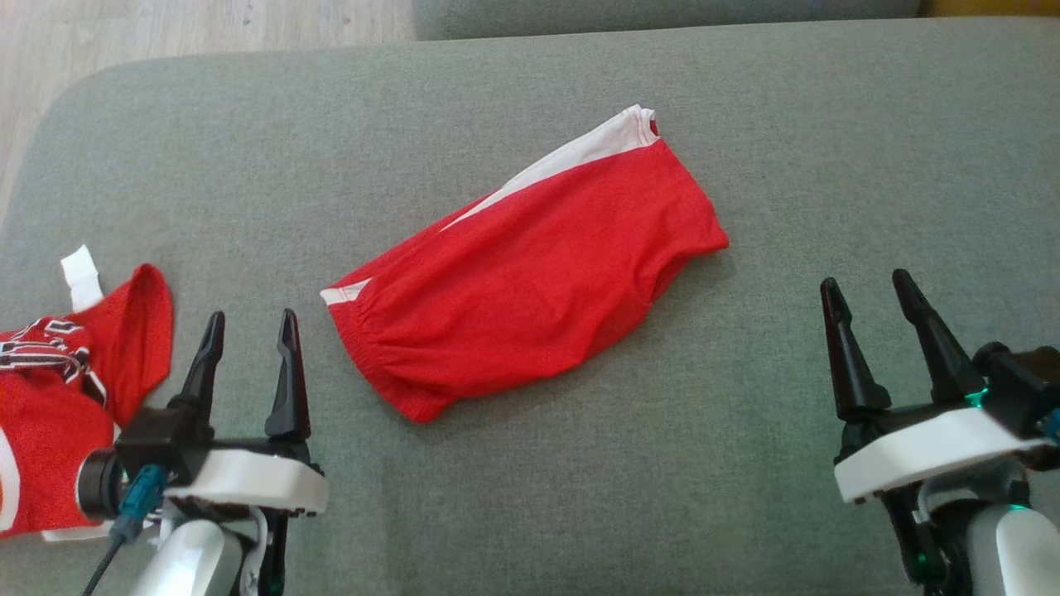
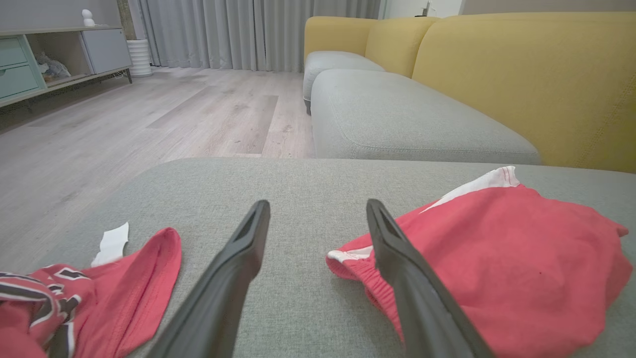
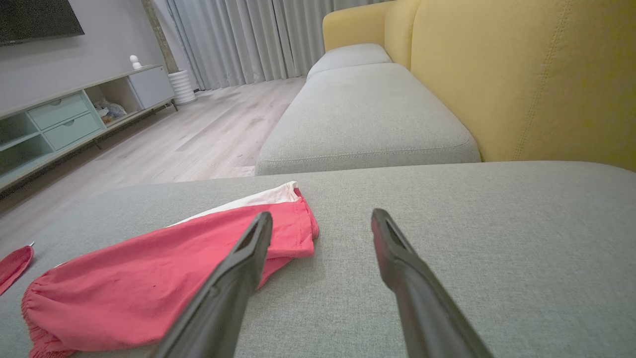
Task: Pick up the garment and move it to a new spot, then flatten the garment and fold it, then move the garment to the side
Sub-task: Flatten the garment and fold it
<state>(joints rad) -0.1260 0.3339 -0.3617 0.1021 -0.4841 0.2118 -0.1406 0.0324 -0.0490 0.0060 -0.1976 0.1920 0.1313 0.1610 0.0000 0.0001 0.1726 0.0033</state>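
Observation:
A pair of red shorts with a white side stripe [image 1: 530, 273] lies folded on the grey cushion [image 1: 745, 463], slanting from lower left to upper right. The same shorts [image 2: 497, 258] fill the right of the left wrist view, and the shorts [image 3: 149, 288] sit at the lower left of the right wrist view. My left gripper [image 1: 251, 324] hovers open just left of the elastic waistband, empty. Well right of the shorts, my right gripper [image 1: 868, 285] is open and empty too.
A second red garment with black and white lettering and a white tag [image 1: 58, 389] lies crumpled at the cushion's left edge, beside my left arm. Beyond the cushion are more grey seats [image 2: 397, 119], a yellow backrest [image 3: 526, 74], wooden floor [image 2: 149, 119] and a low cabinet [image 3: 64, 119].

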